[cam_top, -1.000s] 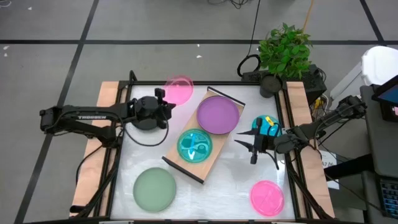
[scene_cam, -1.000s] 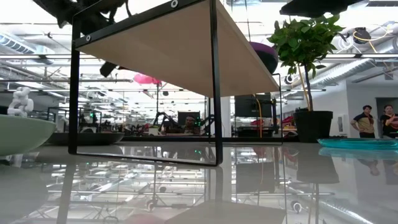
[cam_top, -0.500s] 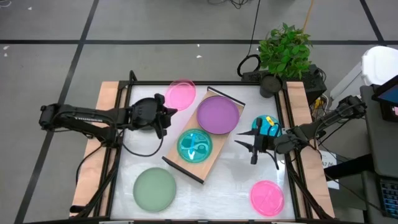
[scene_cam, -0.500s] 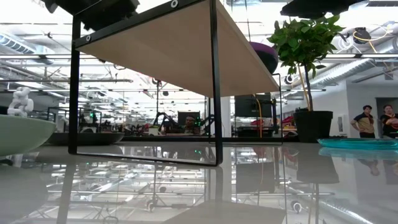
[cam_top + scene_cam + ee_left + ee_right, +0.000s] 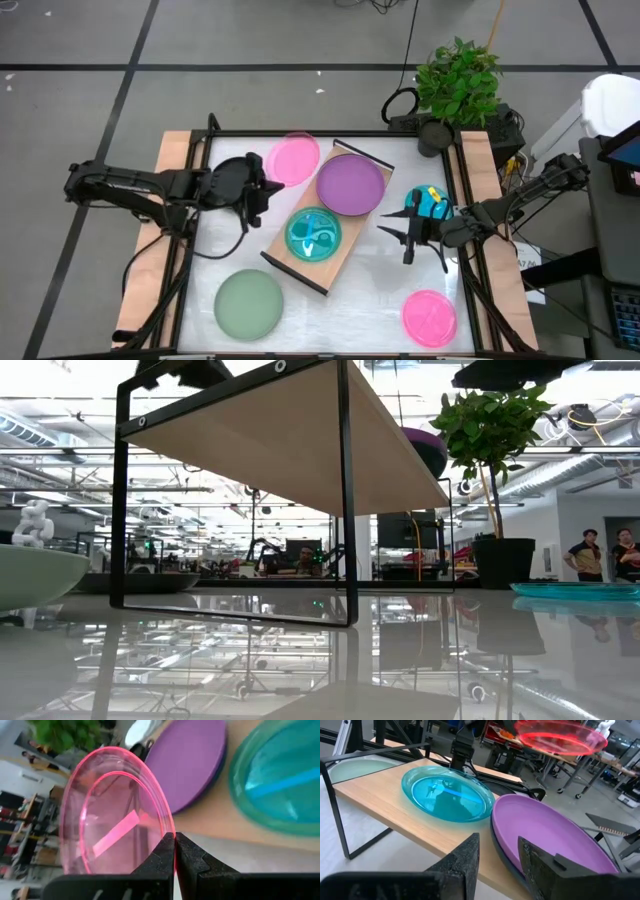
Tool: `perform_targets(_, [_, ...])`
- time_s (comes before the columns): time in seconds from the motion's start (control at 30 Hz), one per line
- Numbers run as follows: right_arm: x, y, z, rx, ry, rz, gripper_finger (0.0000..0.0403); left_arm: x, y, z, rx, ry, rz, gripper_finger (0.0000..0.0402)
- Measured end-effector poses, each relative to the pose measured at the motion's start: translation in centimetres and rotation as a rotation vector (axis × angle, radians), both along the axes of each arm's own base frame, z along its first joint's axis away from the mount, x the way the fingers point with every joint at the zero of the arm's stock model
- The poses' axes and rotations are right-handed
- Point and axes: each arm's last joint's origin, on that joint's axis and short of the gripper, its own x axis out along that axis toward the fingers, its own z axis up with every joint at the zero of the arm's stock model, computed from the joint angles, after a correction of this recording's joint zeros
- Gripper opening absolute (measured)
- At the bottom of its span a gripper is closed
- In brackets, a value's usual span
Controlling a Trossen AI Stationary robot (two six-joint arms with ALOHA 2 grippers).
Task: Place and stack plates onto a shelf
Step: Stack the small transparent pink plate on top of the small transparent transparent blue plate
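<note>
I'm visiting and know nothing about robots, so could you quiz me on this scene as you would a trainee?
1. True or false: the left tool is shut on the rim of a round translucent pink plastic plate.
2. Which plates lie on the long light-wood shelf?
A. purple and cyan
B. pale green and pink
C. black only
3. Fill in: the right tool, open, holds ____.

Key:
1. True.
2. A: the round purple plastic plate and the round translucent cyan plastic plate.
3. Nothing; it waits beside the shelf.
</note>
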Motion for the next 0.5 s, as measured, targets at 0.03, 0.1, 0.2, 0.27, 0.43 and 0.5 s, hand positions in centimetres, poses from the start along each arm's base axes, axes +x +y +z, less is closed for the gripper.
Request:
perform_targets(0.03, [0.0,0.0,0.0,0.009,0.000,-0.003,0.0116,0.0,-0.4,0.3,-0.009,-0.010,-0.014,0.0005])
perform_targets(0.1, [0.0,0.0,-0.1,0.023,0.003,-0.006,0.0116,-0.1,-1.3,0.8,-0.025,-0.038,-0.048,0.0005])
perform_targets(0.2, [0.0,0.1,-0.2,0.041,0.009,0.015,0.0116,-0.2,-2.8,1.2,-0.038,-0.061,-0.109,0.0005])
perform_targets(0.27, [0.0,0.1,-0.2,0.058,0.011,0.030,0.0116,-0.1,-3.7,1.2,-0.044,-0.071,-0.147,0.0005])
perform_targets(0.43, [0.0,0.1,-0.2,0.068,0.010,0.032,0.0116,0.4,-6.1,1.2,-0.054,-0.109,-0.240,0.0005])
perform_targets(0.5, [0.0,0.1,-0.2,0.068,0.011,0.032,0.0116,0.7,-7.1,1.0,-0.060,-0.119,-0.273,0.0005])
